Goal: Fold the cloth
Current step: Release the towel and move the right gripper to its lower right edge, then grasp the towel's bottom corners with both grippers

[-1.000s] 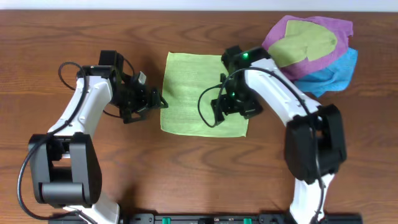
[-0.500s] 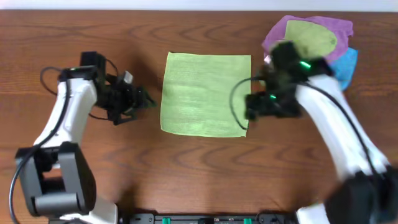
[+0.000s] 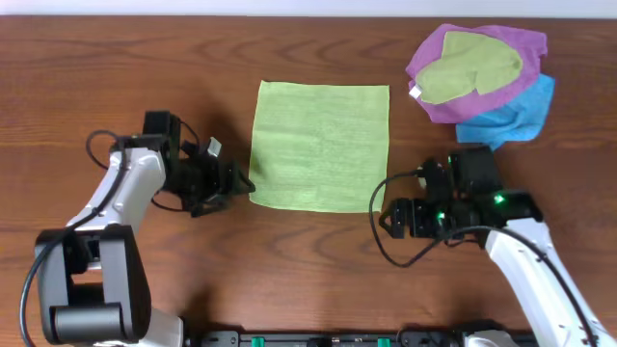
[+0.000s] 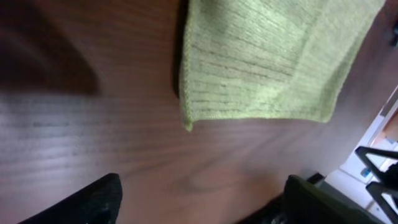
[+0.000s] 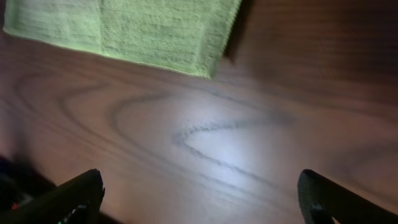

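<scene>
The lime-green cloth lies flat and spread out as a rough square in the middle of the table. My left gripper is open and empty, just left of the cloth's near-left corner. My right gripper is open and empty, just below and right of the near-right corner. Neither touches the cloth. In both wrist views the fingers show wide apart over bare wood. A small white tag shows at the left edge of the cloth heap at the back right.
A heap of cloths sits at the back right: a purple one with an olive-green one on top and a blue one beneath. The table is dark wood.
My right arm has pulled back from the cloth's right edge to the near-right corner. My left gripper has moved nearer, up to the near-left corner. The cloth has not moved.
</scene>
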